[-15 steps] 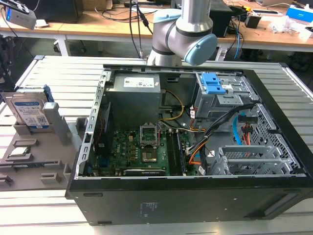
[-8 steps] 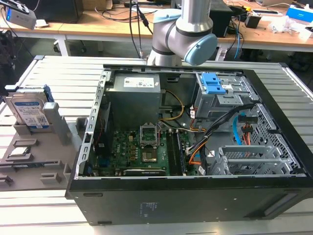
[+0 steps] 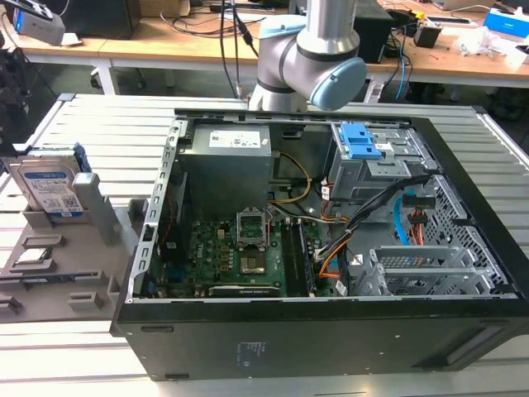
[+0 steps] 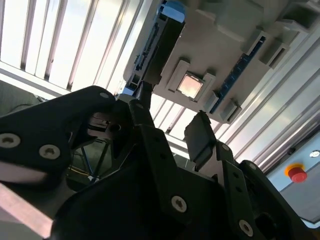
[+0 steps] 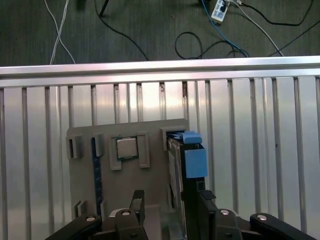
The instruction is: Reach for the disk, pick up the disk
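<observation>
Disk (image 3: 48, 194) stands on edge in grey holder (image 3: 103, 213), by the surface (image 3: 107, 124) edge at the exterior view's left. Claw (image 5: 171, 197) spread wide, empty, near disk's top. Likely dense, rigid, shock-sensitive: pinch flat faces, avoid blue rail (image 5: 194, 161).

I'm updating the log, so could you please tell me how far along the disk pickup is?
Done: the pincer hovers above the disk, which stands on edge in the grey holder. In hand: nothing, the pincer is open and empty. Left: the grasp and lift; the disk is not yet gripped.
</observation>
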`<state>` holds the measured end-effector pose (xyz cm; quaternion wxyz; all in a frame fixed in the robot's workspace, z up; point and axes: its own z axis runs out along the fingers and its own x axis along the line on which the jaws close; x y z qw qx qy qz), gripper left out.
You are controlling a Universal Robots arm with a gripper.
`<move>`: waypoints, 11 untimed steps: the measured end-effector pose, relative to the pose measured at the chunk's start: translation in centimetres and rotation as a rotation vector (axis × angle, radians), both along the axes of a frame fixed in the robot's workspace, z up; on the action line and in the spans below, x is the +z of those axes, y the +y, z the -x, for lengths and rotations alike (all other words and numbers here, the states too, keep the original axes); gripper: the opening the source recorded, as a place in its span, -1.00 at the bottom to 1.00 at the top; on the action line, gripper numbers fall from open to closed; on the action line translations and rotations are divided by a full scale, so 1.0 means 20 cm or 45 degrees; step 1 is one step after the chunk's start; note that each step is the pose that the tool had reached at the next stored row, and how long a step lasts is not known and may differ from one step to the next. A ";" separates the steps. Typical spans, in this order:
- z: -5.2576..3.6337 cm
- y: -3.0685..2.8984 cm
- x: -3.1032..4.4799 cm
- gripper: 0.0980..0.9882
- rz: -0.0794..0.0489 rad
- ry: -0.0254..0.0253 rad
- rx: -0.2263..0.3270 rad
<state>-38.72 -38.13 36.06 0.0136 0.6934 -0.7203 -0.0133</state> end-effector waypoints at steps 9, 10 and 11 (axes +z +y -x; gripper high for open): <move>0.098 0.039 0.000 0.00 0.002 0.0002 0.000; 0.113 0.041 0.000 0.00 0.002 0.0001 0.000; 0.124 0.041 0.000 0.00 0.002 0.0001 0.000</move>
